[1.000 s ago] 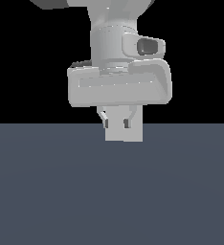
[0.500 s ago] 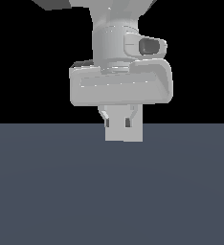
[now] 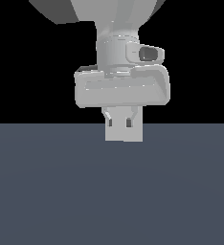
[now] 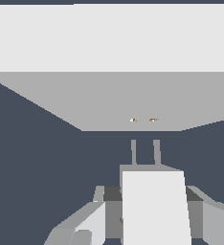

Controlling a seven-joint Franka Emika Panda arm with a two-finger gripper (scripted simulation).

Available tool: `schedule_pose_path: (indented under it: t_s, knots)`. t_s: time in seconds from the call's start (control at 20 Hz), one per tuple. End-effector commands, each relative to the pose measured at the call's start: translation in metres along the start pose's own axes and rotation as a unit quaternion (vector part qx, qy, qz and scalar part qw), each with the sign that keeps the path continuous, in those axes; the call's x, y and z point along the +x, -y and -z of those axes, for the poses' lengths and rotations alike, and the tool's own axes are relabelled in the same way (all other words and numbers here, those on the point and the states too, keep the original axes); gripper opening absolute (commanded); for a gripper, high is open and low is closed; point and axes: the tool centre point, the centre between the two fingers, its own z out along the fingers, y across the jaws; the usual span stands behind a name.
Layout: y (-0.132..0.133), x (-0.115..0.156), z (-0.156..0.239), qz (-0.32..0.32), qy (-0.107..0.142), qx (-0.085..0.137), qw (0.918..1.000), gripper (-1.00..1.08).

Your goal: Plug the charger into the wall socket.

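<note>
Carrying the charger point(image 4: 154, 206) toward the wall socket point(image 4: 114, 95) appears to be the step in hand: the pick-up is judged done, the insertion is still left. In the wrist view the block is seen clamped between the fingers point(image 4: 85, 225) of the pincer point(image 4: 152, 225), its two grey prongs point(image 4: 145, 152) aimed at the socket face and stopping short of it, a dark gap lying between prong tips and plate. Two small orange marks point(image 4: 142, 119) on the plate sit straight ahead of the prongs, slightly toward eleven o'clock of them as pictured. The pincer is closed down to the block's width and touches nothing else. In the exterior view the pincer point(image 3: 123, 125) hangs at twelve o'clock over the dark floor point(image 3: 112, 191); the socket cannot be told apart there.
</note>
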Motion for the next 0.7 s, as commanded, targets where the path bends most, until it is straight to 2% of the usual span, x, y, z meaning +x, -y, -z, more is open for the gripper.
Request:
schedule_pose_path:
  t_s: [0.0, 0.3, 0.65]
  knots:
    - [0.000, 0.010, -0.002, 0.000, 0.000, 0.000, 1.0000, -1.00]
    - [0.000, 0.026, -0.005, 0.000, 0.000, 0.000, 1.0000, -1.00]
    - [0.000, 0.028, -0.006, 0.000, 0.000, 0.000, 1.0000, -1.00]
